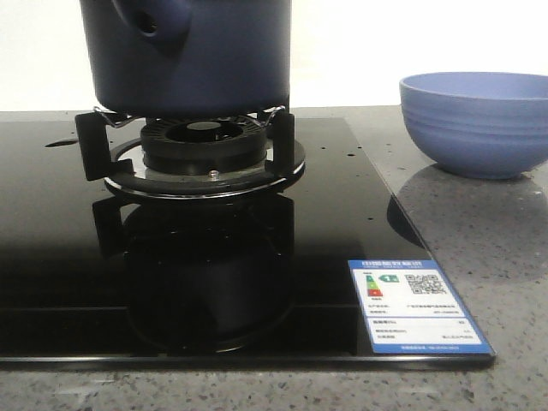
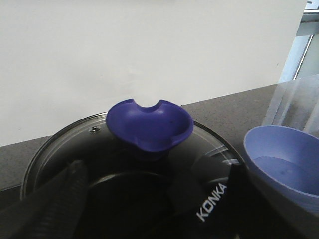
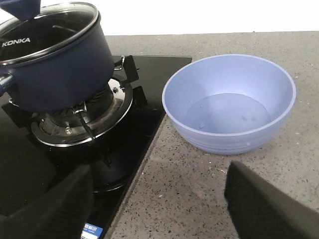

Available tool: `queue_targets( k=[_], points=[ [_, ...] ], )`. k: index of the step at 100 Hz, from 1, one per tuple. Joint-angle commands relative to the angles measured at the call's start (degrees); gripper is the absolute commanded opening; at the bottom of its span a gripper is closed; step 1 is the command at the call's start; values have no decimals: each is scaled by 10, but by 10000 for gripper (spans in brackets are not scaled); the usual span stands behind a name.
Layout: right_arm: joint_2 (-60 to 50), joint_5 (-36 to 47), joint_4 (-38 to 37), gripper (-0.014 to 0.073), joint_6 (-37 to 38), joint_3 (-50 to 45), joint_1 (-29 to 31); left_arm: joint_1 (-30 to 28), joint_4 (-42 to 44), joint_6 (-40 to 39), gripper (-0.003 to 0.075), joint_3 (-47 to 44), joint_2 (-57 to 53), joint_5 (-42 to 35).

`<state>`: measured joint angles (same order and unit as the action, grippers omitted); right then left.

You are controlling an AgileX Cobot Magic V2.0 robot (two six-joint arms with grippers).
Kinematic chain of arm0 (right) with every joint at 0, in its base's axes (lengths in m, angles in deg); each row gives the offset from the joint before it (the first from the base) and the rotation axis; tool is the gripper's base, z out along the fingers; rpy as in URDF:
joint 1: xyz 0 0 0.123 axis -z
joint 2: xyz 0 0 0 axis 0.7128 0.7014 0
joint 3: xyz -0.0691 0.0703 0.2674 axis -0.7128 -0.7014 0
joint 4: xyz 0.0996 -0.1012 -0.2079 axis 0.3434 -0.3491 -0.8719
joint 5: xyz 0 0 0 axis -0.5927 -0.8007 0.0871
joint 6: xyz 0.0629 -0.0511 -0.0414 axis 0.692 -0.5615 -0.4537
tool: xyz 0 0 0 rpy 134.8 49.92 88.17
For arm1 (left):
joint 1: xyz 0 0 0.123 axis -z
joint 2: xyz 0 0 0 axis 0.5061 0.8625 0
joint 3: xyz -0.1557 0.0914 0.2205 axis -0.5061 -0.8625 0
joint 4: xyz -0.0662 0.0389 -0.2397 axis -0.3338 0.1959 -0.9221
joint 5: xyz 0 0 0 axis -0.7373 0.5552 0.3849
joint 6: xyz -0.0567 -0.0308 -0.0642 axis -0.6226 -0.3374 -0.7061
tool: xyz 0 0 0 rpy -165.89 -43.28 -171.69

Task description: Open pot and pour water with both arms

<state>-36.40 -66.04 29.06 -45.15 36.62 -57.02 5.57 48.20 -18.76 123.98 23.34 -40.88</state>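
The dark navy pot stands on the burner's pan support, its hollow stub facing the front left. A glass lid with a blue knob covers it; the lid also shows in the right wrist view. My left gripper is open just above the lid, the knob ahead of it between the fingers and untouched. My right gripper is open and empty over the counter, near the light-blue bowl. Neither gripper shows in the front view.
A black glass cooktop holds the burner and a blue-edged label sticker. The bowl sits on the grey speckled counter right of the cooktop. A white wall stands behind. A clear plastic object is beyond the bowl.
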Motion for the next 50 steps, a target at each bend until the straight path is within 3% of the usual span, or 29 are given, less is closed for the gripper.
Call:
queue_targets(
  k=[1, 50],
  points=[
    [9, 46, 2, 503, -7, 20, -1, 6, 2, 0, 533, 43, 21, -40],
    [9, 46, 2, 503, -7, 20, -1, 6, 2, 0, 533, 114, 125, -83]
  ],
)
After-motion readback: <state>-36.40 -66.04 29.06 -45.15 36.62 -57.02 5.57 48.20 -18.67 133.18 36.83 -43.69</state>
